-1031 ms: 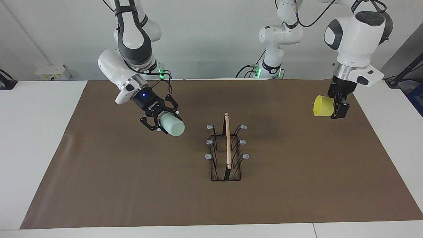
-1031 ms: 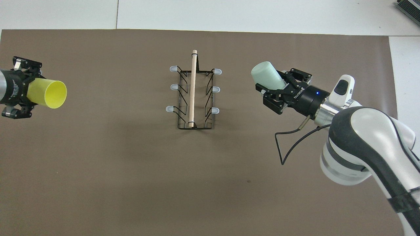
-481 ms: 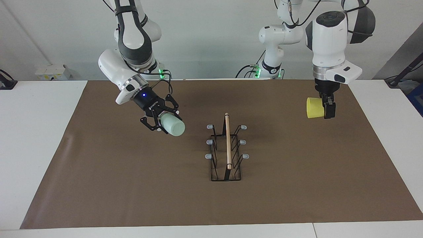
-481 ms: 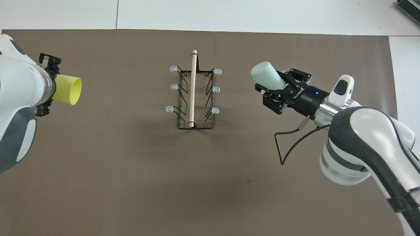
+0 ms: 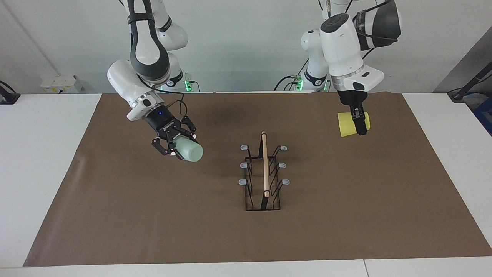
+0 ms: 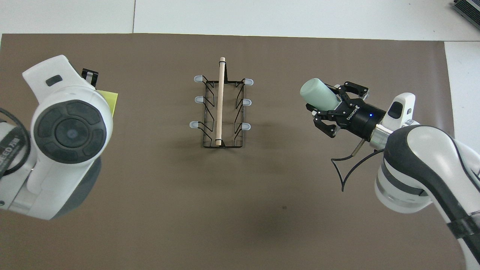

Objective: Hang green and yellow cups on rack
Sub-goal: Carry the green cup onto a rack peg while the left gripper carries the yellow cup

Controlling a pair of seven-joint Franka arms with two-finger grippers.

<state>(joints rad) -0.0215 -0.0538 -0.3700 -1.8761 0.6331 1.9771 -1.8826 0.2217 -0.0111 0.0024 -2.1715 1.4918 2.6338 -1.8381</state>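
Right gripper [image 5: 177, 147], carried in the air over the brown mat [image 5: 153, 215] toward the right arm's end of the table from the rack [image 5: 263, 173], is clamped on the pale mint green cup [image 5: 188, 151]. That cup lies tilted in the grip, its closed base pointing outward and down toward the rack; its mouth is turned into the gripper and cannot be inspected, so nothing can be reported of its inside. In the overhead view the same cup [image 6: 318, 94] projects from the right gripper [image 6: 332, 105], clear of the rack [image 6: 221, 108] and not touching it.

Left gripper [image 5: 359, 123] hangs over the mat toward the left arm's end of the table from the rack, closed on the bright yellow cup [image 5: 349, 124]. This cup is held on its side, well above the mat, apart from the rack. From overhead the left arm's wrist covers nearly all of it; only a yellow edge [image 6: 110, 100] shows beside the arm housing, and the cup's interior is not visible in either view.

The rack stands on the mat between the two grippers, its light wooden dowel [image 5: 265, 163] running along the top, away from the robots. All six grey-capped prongs [image 6: 198, 78] are bare: no cup hangs on any of them, and nothing rests inside the wire frame.
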